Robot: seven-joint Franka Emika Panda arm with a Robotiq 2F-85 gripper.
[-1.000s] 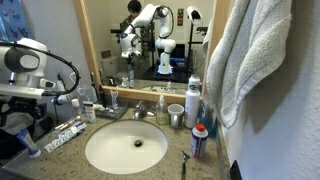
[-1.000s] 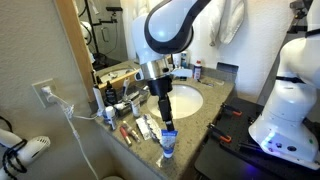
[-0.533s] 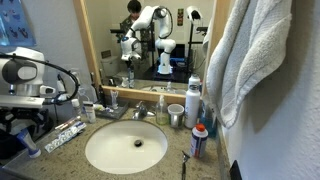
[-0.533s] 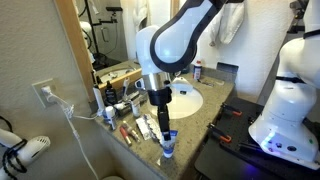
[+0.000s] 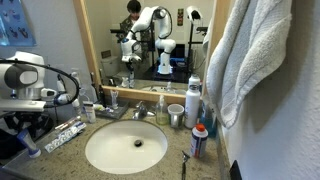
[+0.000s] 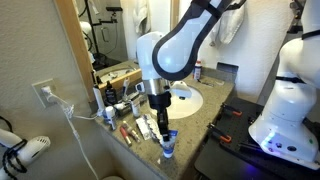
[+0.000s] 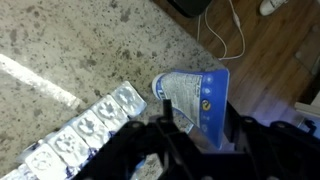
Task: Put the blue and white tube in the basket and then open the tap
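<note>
two steps are left by my reading, since the blue and white tube (image 6: 167,146) is not yet in the basket and the tap (image 5: 140,112) sits untouched behind the sink (image 5: 130,148). your gripper (image 6: 164,130) points down at a slight tilt over the tube, which lies at the outer corner of the tabletop (image 7: 70,50), close to the edge with the floor showing beyond it. in the wrist view the gripper (image 7: 197,130) is about half open and closing, with one dark finger either side of the near end of the tube (image 7: 192,95), and the jaws are not closed on it. i can't tell whether the pads touch it yet. that straddle makes sense, because closing across the narrow width should pin the tube and stop it rolling. a blister pack (image 7: 85,135) lies just beside the tube, so keep that finger clear of it or you may drag both. being so near the edge, a nudge outward could push the tube off, so i'd come down vertically and squeeze gently, as a soft tube will likely flatten. i can't make out the basket clearly in these views, so find it before you lift.
</note>
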